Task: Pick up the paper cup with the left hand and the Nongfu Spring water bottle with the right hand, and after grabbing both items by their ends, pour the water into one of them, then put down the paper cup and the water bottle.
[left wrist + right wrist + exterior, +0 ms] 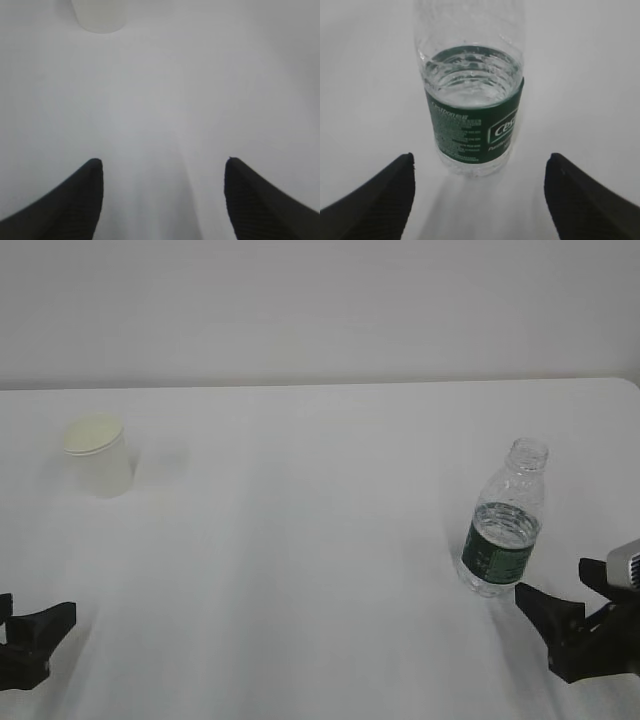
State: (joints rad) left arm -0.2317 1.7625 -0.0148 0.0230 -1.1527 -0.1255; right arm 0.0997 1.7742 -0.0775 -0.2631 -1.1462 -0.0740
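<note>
- The left hand (40, 625) is matt black, its fingers (70, 200) tapering to blunt points, with fine ribbing across their inner faces.
- The right hand (560, 592) is the same black, angular make, with a light-grey block (628, 562) on top.

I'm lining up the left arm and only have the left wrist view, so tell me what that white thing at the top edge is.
Observer: It is the paper cup, upright on the table, open rim up.
Operator: Report the other arm.
Observer: The right hand sits just short of the water bottle, jaws open and not touching it.
Operator: Give me the bottle's state.
Observer: It stands upright with no cap, and the water reaches about the top of the green label.
Operator: Say where my gripper sits.
Observer: The left hand is at the near-left edge, jaws open, well short of the cup.
</note>
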